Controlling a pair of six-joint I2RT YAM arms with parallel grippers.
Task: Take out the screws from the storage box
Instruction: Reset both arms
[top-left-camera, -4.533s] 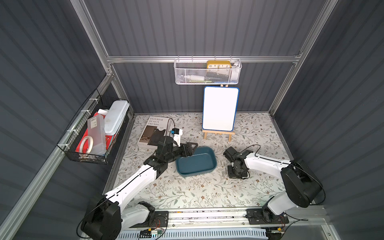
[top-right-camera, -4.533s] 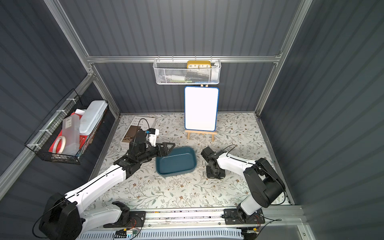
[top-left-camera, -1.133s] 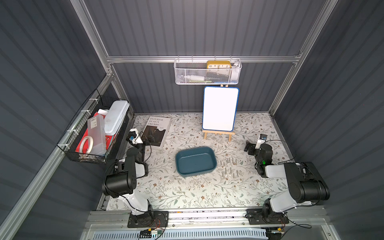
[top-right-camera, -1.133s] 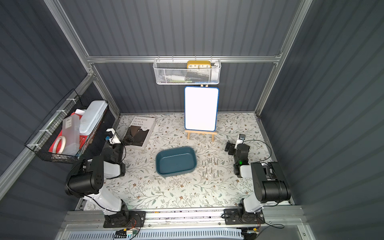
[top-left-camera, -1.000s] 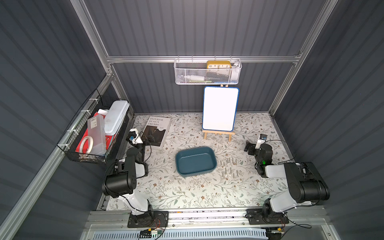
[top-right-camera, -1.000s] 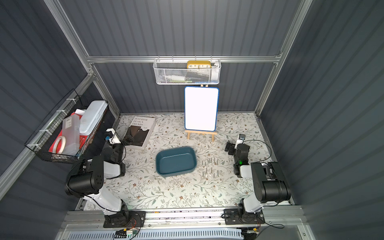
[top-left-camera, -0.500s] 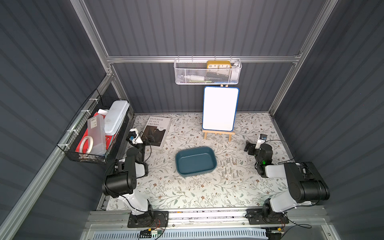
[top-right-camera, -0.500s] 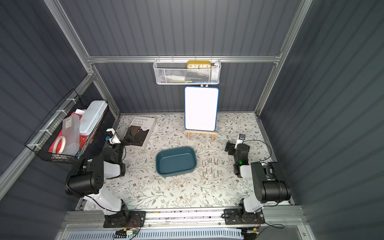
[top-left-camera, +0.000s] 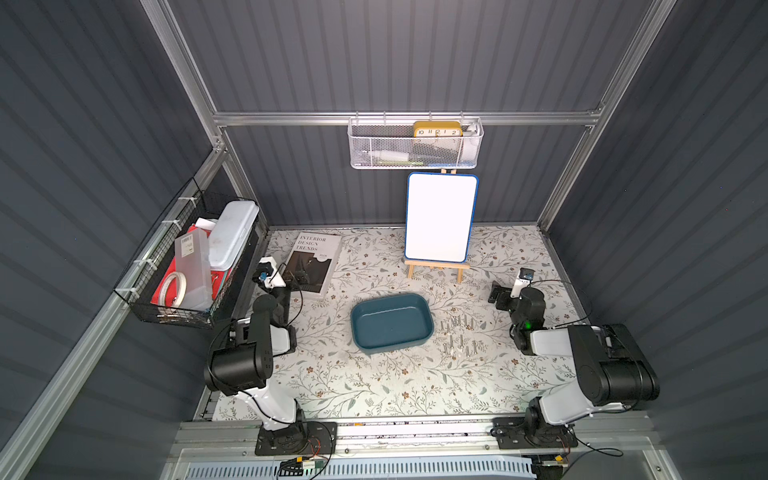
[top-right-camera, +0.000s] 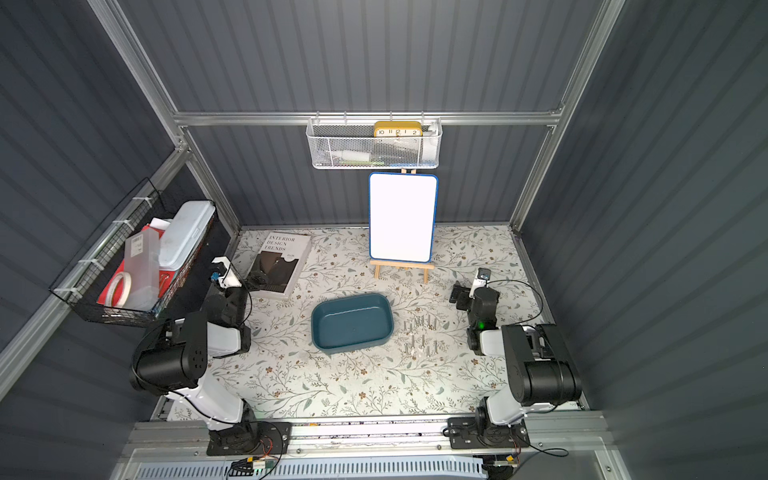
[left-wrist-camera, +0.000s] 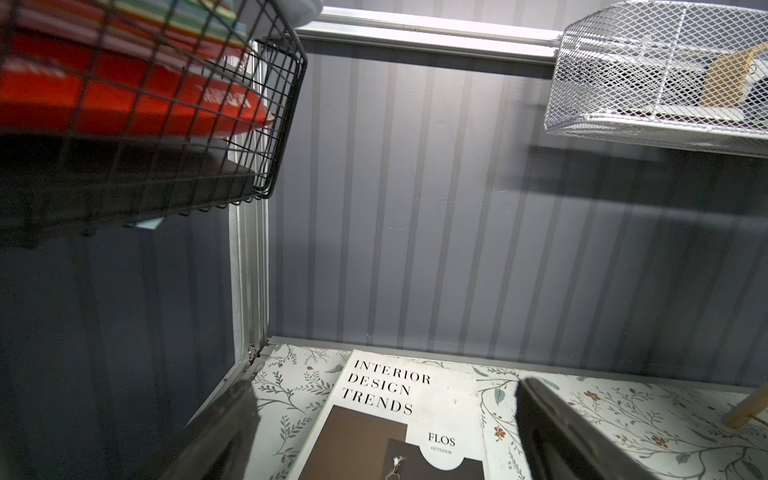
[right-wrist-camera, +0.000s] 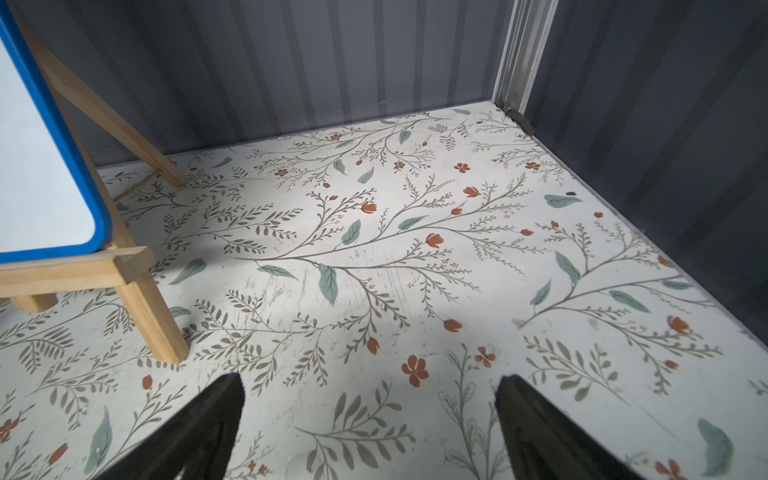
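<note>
Black and spread wide, the left gripper (left-wrist-camera: 382, 384) holds nothing. It is held high beside the near edge of a book (left-wrist-camera: 399, 415) at the far left of the table. The right gripper (right-wrist-camera: 370, 379) is just as wide and just as empty, over bare flowered tabletop (right-wrist-camera: 415, 257) at the far right, near the foot of the whiteboard easel (right-wrist-camera: 141, 299). Both arms are folded up close to their bases, well apart from the work in the middle.

Moving out from there, the teal storage box (top-left-camera: 390, 322) sits in the centre of the table, and in both top views its floor looks bare. The screws (top-left-camera: 457, 336) are on the tabletop just to the right of the box, gathered in a loose patch between it and the right arm. None touches the box as far as I can see.

By my reckoning the job is done or as good as done. The box looks emptied, and neither gripper is near it.

Counting up: one box, one book, one whiteboard (top-left-camera: 440, 218), and two arms. There are two wall baskets, a white mesh one (top-left-camera: 415, 145) on the far wall and a black wire one (top-left-camera: 187, 266) on the left. The screws come to roughly ten to twelve, but they are too small and too close together to count exactly.
</note>
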